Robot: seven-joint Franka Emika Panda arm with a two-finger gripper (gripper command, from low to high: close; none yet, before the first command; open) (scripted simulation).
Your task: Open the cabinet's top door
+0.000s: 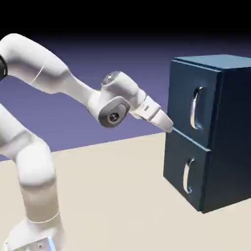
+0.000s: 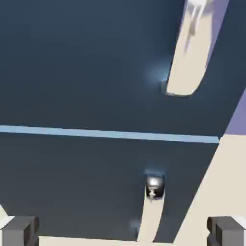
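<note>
The navy cabinet (image 1: 230,137) stands on the exterior view's right, with both front panels flush. Its top door (image 1: 188,105) carries a curved silver handle (image 1: 196,108). My gripper (image 1: 168,125) hangs just in front of the cabinet's left front edge, level with the seam between the panels, below and left of that handle. In the hand view the top door (image 2: 86,62) fills the upper half, its handle (image 2: 190,53) at the upper right. My gripper (image 2: 123,235) is open; the grey fingertips (image 2: 19,233) stand far apart with nothing between them.
The lower panel (image 1: 184,171) has its own silver handle (image 1: 188,176), which the hand view shows as the lower handle (image 2: 153,202) close ahead of the fingers. The beige table (image 1: 122,196) stretches from the robot base to the cabinet.
</note>
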